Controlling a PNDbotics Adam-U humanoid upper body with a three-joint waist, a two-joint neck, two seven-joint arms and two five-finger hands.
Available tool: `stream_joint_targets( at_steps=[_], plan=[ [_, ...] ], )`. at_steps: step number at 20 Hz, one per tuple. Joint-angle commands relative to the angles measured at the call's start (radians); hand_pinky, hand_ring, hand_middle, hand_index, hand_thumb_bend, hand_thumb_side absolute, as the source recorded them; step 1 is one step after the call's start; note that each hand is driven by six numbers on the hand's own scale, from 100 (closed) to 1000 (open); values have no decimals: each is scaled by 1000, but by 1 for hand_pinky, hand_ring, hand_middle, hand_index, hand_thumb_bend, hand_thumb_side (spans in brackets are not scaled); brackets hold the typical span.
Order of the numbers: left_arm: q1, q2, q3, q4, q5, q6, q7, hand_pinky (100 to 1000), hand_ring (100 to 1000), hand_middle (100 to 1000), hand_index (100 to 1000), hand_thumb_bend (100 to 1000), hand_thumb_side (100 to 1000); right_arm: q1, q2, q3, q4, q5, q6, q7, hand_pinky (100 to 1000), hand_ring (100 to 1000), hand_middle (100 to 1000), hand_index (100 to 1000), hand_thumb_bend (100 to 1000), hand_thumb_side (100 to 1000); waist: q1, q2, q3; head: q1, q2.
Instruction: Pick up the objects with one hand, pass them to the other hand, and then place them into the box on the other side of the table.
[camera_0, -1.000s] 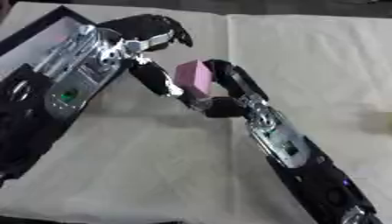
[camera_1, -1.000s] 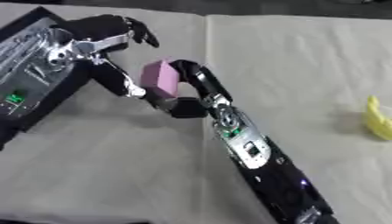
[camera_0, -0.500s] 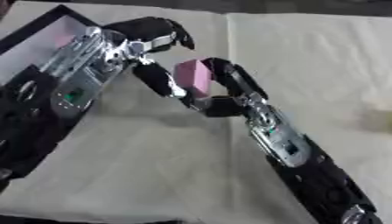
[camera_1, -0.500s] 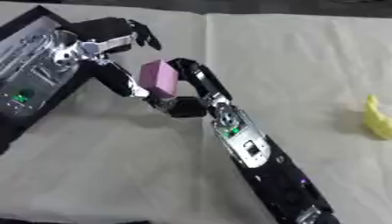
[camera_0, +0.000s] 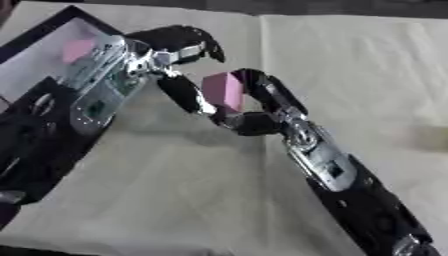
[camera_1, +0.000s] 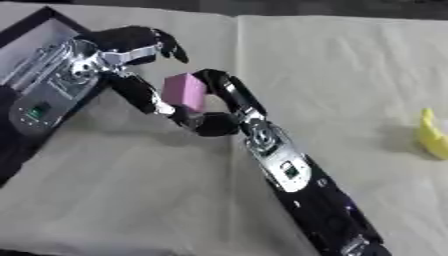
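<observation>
A pink block (camera_0: 222, 91) hangs above the cloth-covered table, left of centre. My right hand (camera_0: 262, 107) is shut on it, fingers curled over its top and right side, thumb under it. My left hand (camera_0: 171, 47) reaches in from the left and stands open right beside the block: its fingers arch above and to the left, and one long finger (camera_0: 184, 95) lies along the block's left face. A black-rimmed box (camera_0: 44, 31) with a pale floor lies at the upper left, behind my left arm, with another pink thing (camera_0: 77, 48) inside it.
A yellow object (camera_1: 430, 135) lies on the cloth (camera_1: 350, 75) at the far right. My left forearm covers much of the box. My right forearm crosses the table from the lower right.
My left hand has edged slightly closer to the pink block. The right hand and the block have hardly moved.
</observation>
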Motion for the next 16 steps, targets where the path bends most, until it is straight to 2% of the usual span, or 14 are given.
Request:
stream_joint_targets(
  at_steps=[1, 7, 10, 13, 16],
  plan=[
    [-10, 7, 0, 24, 1, -6, 16, 853, 815, 781, 827, 505, 419, -23, 8, 4, -29, -10, -19, 8, 818, 687, 582, 661, 469, 100, 4, -16, 0, 2, 2],
    [-8, 7, -5, 22, 28, -14, 12, 838, 790, 746, 761, 333, 405, -24, 7, 5, -28, -7, -21, 10, 817, 688, 583, 661, 469, 100, 5, -17, 0, 2, 5],
    [-8, 7, -7, 20, 35, -15, 5, 825, 769, 715, 719, 279, 396, -23, 7, 6, -28, -7, -21, 10, 816, 688, 583, 661, 469, 100, 4, -18, 0, 3, 5],
    [-7, 6, -7, 20, 42, -13, 6, 805, 741, 668, 621, 197, 336, -23, 6, 7, -27, -6, -20, 10, 815, 689, 583, 662, 470, 100, 4, -18, 1, 4, 8],
    [-5, 5, -7, 18, 58, -11, 12, 791, 723, 643, 561, 160, 312, -22, 6, 8, -25, -4, -19, 10, 815, 689, 583, 661, 470, 100, 4, -19, 0, 3, 8]
  ],
)
